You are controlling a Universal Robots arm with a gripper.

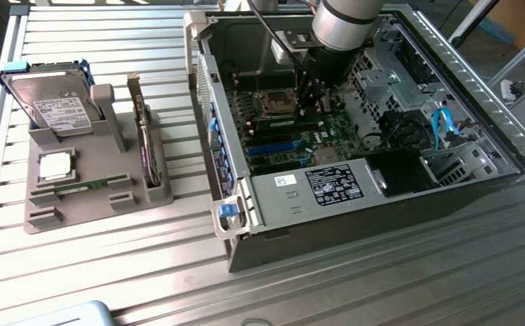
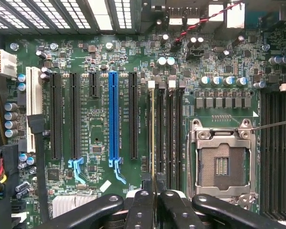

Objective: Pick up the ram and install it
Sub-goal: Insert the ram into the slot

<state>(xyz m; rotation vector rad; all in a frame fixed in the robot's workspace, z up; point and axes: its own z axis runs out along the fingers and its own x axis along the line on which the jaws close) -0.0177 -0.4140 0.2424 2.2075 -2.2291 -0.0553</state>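
- Closest in: pinches the ram (image 2: 153, 129) edge-on in the gripper (image 2: 153, 183), jaws all but together.
- Toward the table's (image 1: 380, 285) edge at the exterior view's left: carries a hard drive (image 1: 58, 109) and an upright card (image 1: 142, 136) in a grey tray (image 1: 40, 221).
- Mid-table: open computer case (image 1: 272, 244), arm (image 1: 344, 24) inside.
- On the motherboard (image 2: 97, 124): sets the ram along a memory slot, between black expansion slots and CPU socket (image 2: 221, 164); seated or not, cannot tell.
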